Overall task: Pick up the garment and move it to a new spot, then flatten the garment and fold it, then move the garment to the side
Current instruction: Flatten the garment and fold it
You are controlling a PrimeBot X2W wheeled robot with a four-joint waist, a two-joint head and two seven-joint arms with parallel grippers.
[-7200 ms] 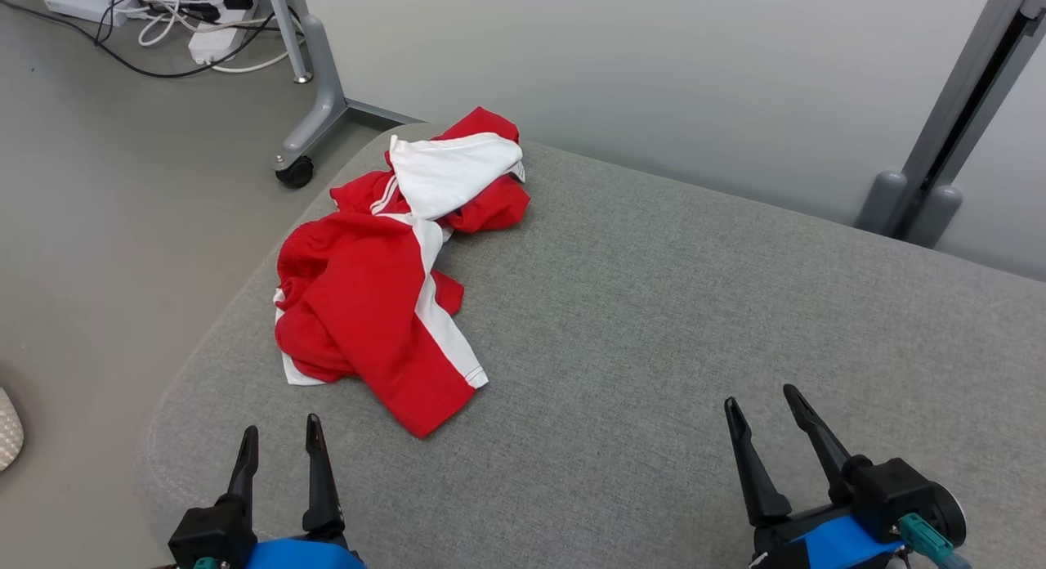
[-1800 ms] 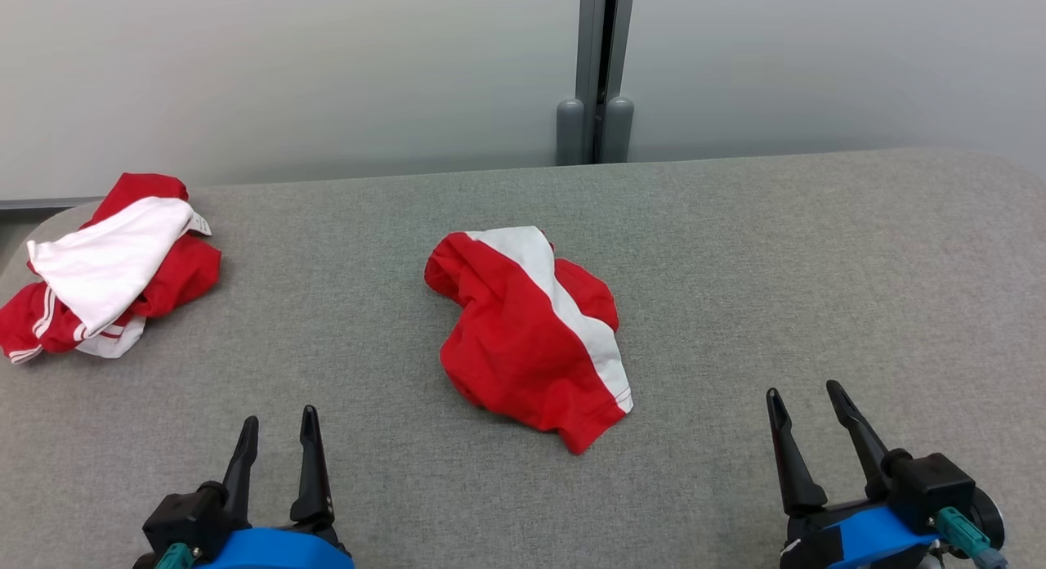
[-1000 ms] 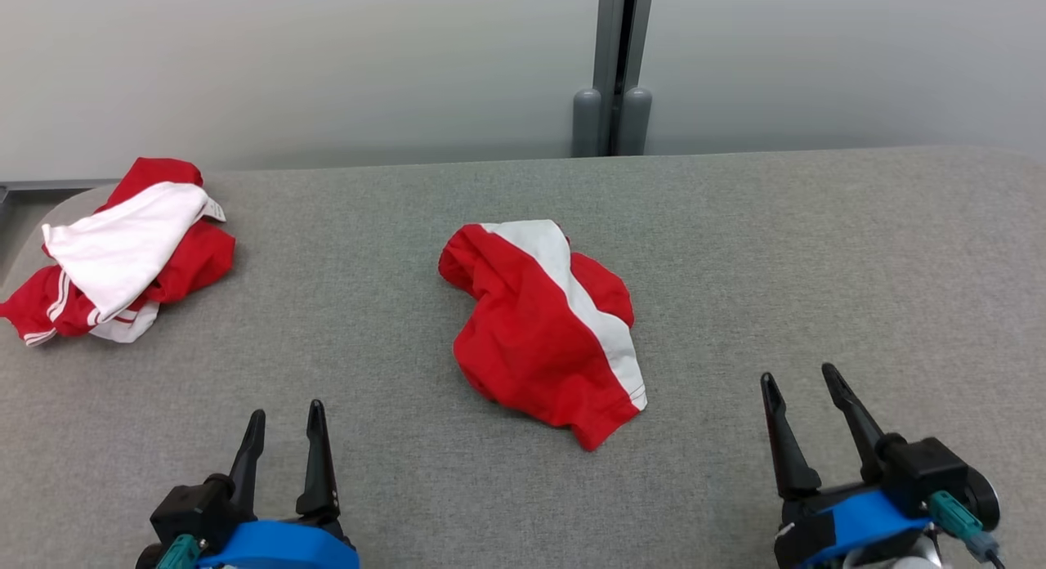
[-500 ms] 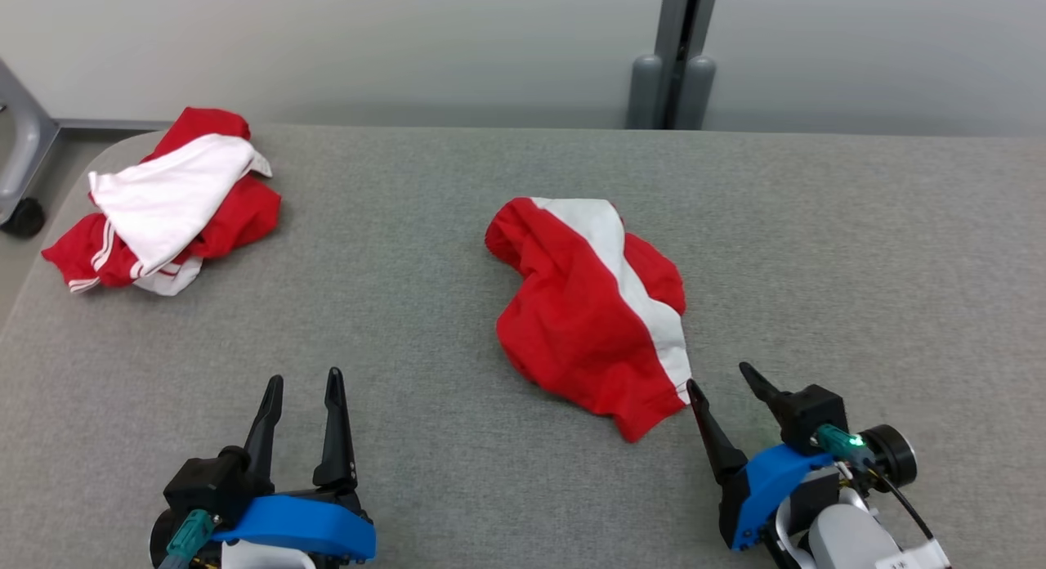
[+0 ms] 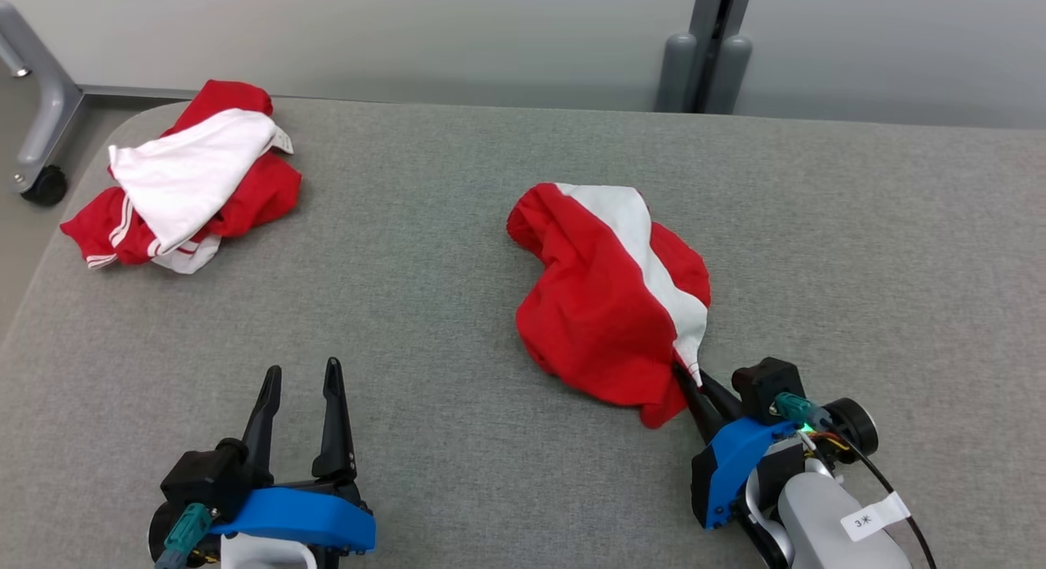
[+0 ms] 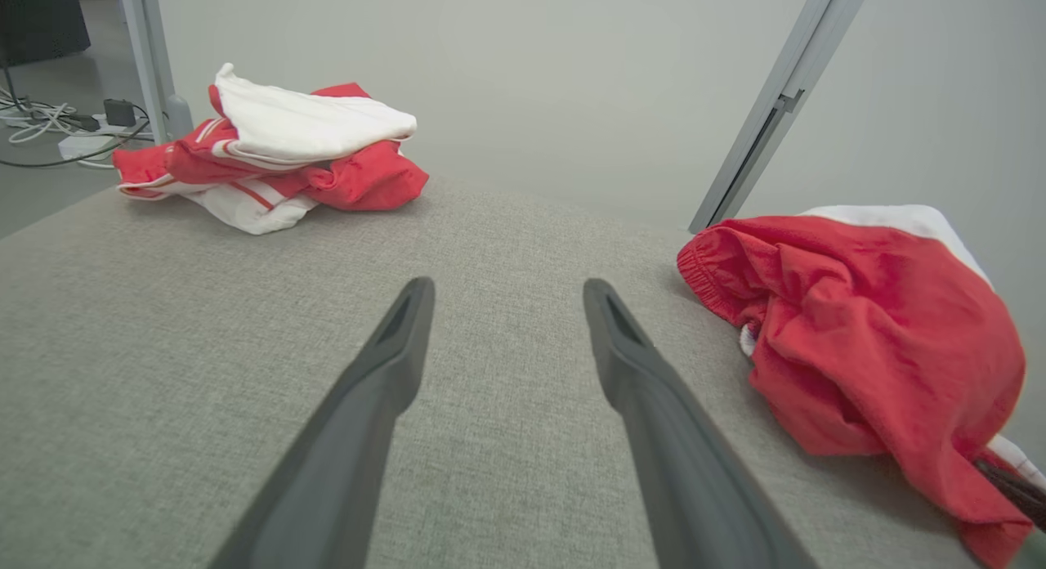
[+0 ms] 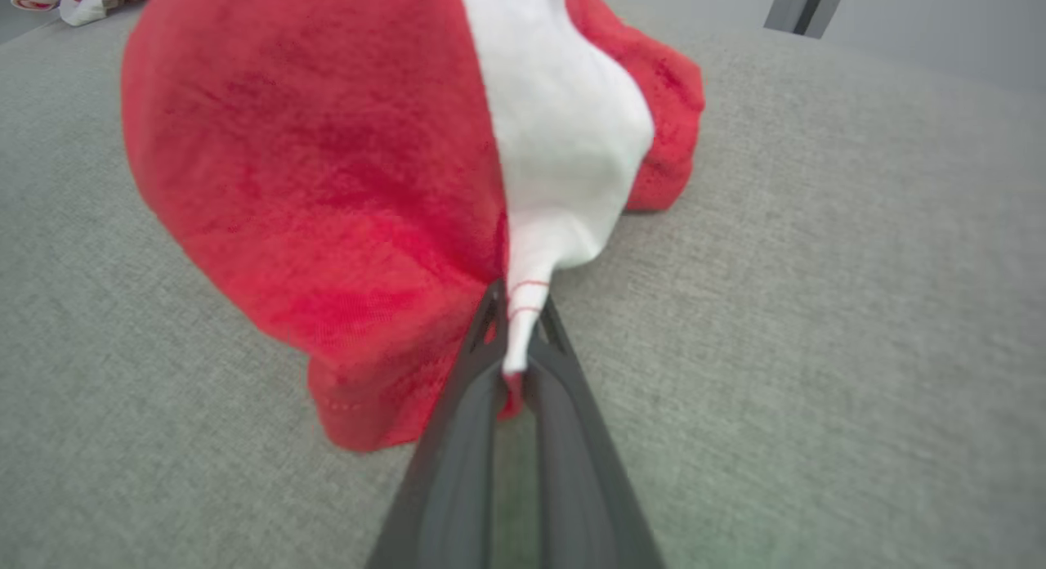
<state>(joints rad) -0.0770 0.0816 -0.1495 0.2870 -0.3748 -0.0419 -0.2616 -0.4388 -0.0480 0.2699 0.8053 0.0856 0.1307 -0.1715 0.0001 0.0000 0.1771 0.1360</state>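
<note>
Spreading across most of the head view, the grey upholstered platform (image 5: 425, 324) carries everything. Near its middle, somewhat to the robot's right, lies the garment (image 5: 596, 307), a rumpled red piece with one broad white stripe. Its long axis runs on a diagonal, from a gathered, elastic-looking edge at the far left end down to a pointed corner at the near right. The white stripe follows that line and narrows into the near corner. A second heap of red and white clothing (image 5: 188, 176) sits well apart at the platform's far left corner.

The right gripper (image 5: 688, 373) has its two dark fingers pressed together on that near corner, pinching the tip of the white stripe and a fold of red hem between them; the right wrist view shows the cloth drawn up taut into the pinch. The left gripper (image 5: 301, 367) hovers over bare platform with its fingers spread wide, holding nothing and touching no cloth.

A small white tag (image 5: 874, 517) on the right forearm starts with a 3; the mark after it is too small to read.
</note>
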